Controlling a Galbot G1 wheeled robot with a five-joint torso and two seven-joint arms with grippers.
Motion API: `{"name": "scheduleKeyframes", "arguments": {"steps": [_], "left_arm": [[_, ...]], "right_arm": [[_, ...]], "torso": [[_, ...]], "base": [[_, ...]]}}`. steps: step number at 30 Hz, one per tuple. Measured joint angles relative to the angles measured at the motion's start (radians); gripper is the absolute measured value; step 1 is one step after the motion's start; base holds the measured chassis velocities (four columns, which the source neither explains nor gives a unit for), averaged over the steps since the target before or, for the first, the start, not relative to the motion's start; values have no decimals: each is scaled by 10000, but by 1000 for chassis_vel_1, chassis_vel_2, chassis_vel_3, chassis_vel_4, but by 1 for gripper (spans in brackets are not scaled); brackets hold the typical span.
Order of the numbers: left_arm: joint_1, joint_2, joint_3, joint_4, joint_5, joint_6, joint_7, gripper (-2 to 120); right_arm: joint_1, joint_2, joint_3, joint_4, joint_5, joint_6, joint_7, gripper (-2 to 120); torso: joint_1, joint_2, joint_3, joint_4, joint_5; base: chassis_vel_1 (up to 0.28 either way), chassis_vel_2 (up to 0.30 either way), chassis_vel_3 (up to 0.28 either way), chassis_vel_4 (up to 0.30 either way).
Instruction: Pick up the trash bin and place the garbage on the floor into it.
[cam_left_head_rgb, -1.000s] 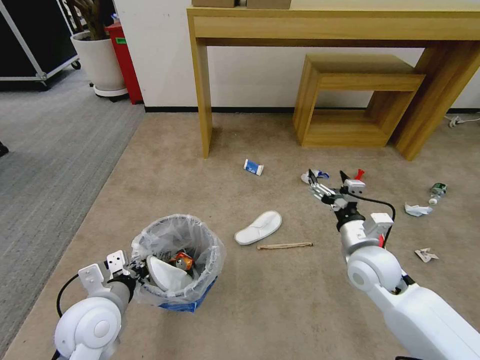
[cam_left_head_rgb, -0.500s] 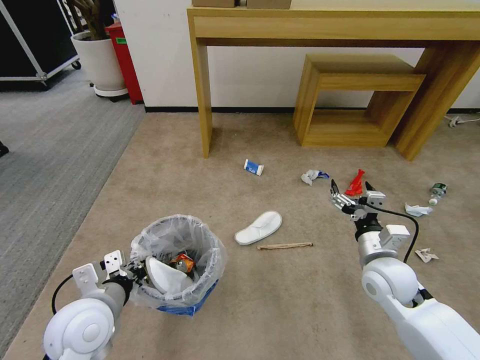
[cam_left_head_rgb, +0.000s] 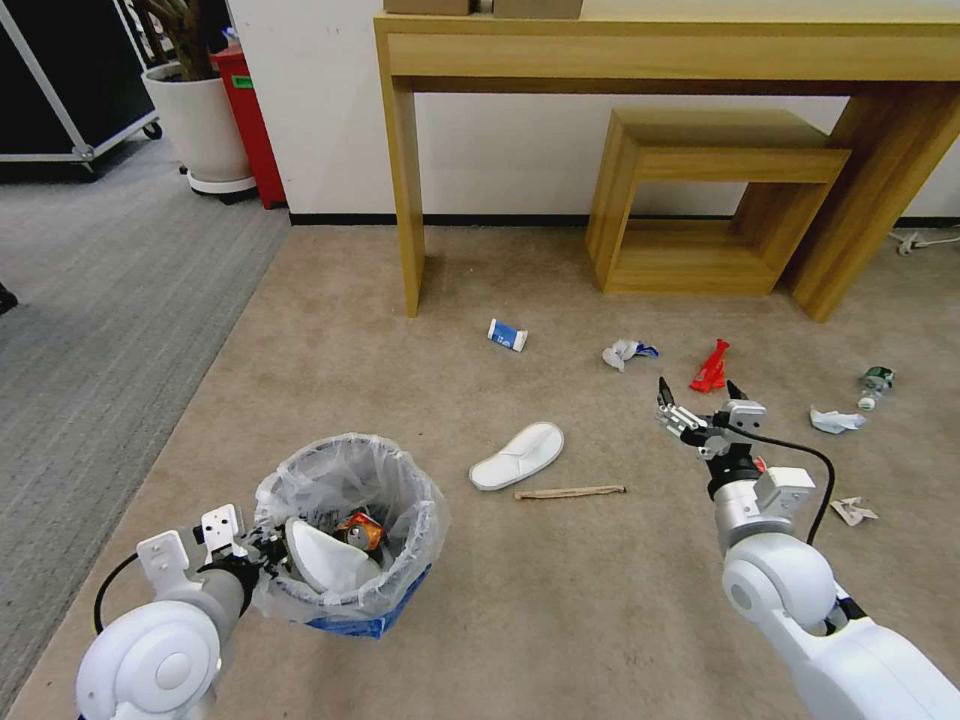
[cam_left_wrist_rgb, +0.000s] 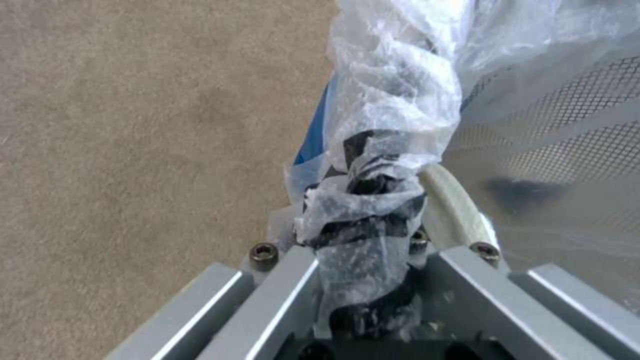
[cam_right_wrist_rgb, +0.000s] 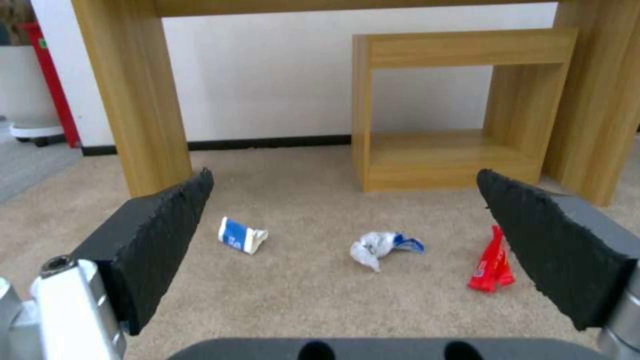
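Left hand (cam_left_head_rgb: 262, 545) is pinching the trash bin (cam_left_head_rgb: 345, 530) rim through slippery liner. Right hand (cam_left_head_rgb: 698, 404) is spread near the red wrapper (cam_left_head_rgb: 710, 367): light, crinkly; pinch its middle.

Head high; wrists low, close

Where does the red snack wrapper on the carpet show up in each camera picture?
Head view: red snack wrapper lies on the carpet just beyond the open right hand.
Right wrist view: wrapper lies beside one finger pad.
Left wrist view: not in it.
Shared landmark: crumpled white-and-blue paper beside the wrapper.
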Motion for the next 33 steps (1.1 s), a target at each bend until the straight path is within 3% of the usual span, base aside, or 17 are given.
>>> {"name": "scheduleKeyframes", "arguments": {"steps": [33], "left_arm": [[29,-190,62,29,238,-46,93,0]], "right_arm": [[113,15,-206,-40,-72,-37,43,100]], "torso": [[0,0,1,0,0]], "base": [[-69,67,66,-71]]}}
